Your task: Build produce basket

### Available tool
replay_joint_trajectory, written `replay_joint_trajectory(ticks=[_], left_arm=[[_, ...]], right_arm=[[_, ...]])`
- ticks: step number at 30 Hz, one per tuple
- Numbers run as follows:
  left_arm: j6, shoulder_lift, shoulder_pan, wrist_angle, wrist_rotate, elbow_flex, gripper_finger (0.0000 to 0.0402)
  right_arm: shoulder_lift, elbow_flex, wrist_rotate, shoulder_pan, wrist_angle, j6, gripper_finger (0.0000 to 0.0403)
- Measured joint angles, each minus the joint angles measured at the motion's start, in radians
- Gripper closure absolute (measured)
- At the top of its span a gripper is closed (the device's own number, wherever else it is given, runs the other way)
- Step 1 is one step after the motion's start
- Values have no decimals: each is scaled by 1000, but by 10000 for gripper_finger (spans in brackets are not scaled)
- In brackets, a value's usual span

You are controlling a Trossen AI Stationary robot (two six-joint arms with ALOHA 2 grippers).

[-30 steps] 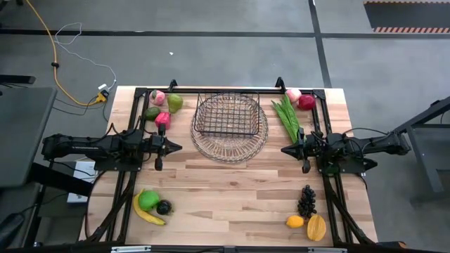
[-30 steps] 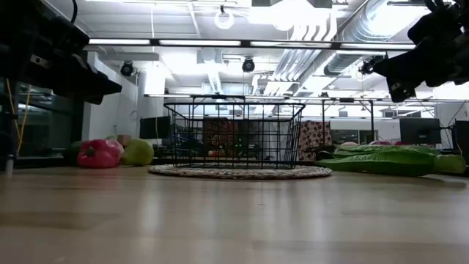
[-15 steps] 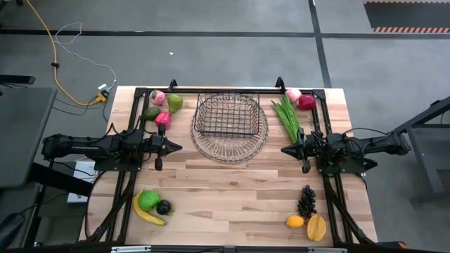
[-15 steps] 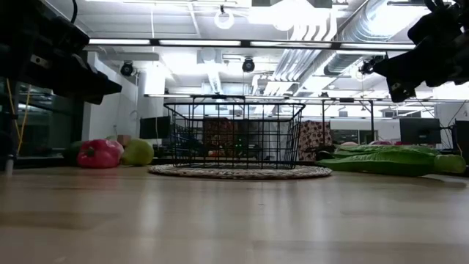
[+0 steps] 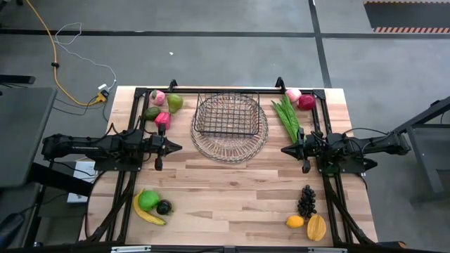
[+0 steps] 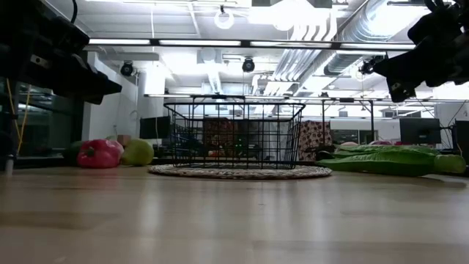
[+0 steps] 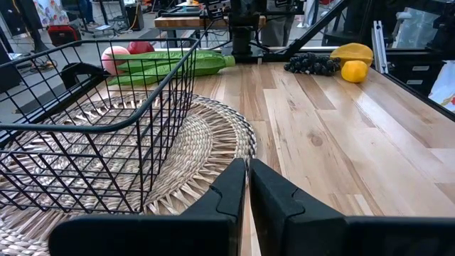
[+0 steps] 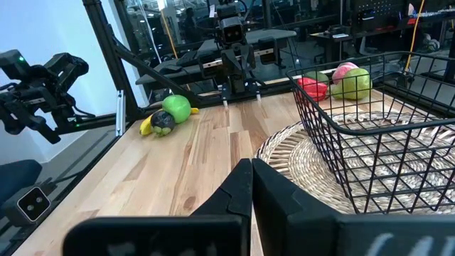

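Observation:
The dark wire basket (image 5: 227, 114) stands empty on a round woven mat (image 5: 230, 138) at the table's far middle. A banana, green apple and dark plum (image 5: 164, 206) lie near left. Grapes (image 5: 306, 200), a lemon and a mango (image 5: 310, 225) lie near right. A pear, peach and red fruits (image 5: 163, 107) sit far left; the green leafy bunch (image 5: 287, 118) and two red-pink fruits (image 5: 300, 99) sit far right. My left gripper (image 5: 180, 147) hovers shut left of the mat. My right gripper (image 5: 283, 150) hovers shut right of it.
A black frame rail runs along the table's far, left and right edges. Bare wood lies across the table's middle and near half between the two fruit groups. The room with desks and equipment shows beyond the table.

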State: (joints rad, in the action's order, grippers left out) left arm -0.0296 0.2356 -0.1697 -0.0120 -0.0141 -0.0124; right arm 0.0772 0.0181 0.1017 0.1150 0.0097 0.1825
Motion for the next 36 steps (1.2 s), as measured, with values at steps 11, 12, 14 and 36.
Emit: replay_joint_trajectory(ticks=[11,12,14,36], left_arm=[[0,0,0,0,0,0,387],[0,0,0,0,0,0,387],[0,0,0,0,0,0,387],[404,0,0,-562,6,0,387]], right_arm=[[0,0,0,0,0,0,402],[0,0,0,0,0,0,402],[0,0,0,0,0,0,402],[0,0,0,0,0,0,402]])
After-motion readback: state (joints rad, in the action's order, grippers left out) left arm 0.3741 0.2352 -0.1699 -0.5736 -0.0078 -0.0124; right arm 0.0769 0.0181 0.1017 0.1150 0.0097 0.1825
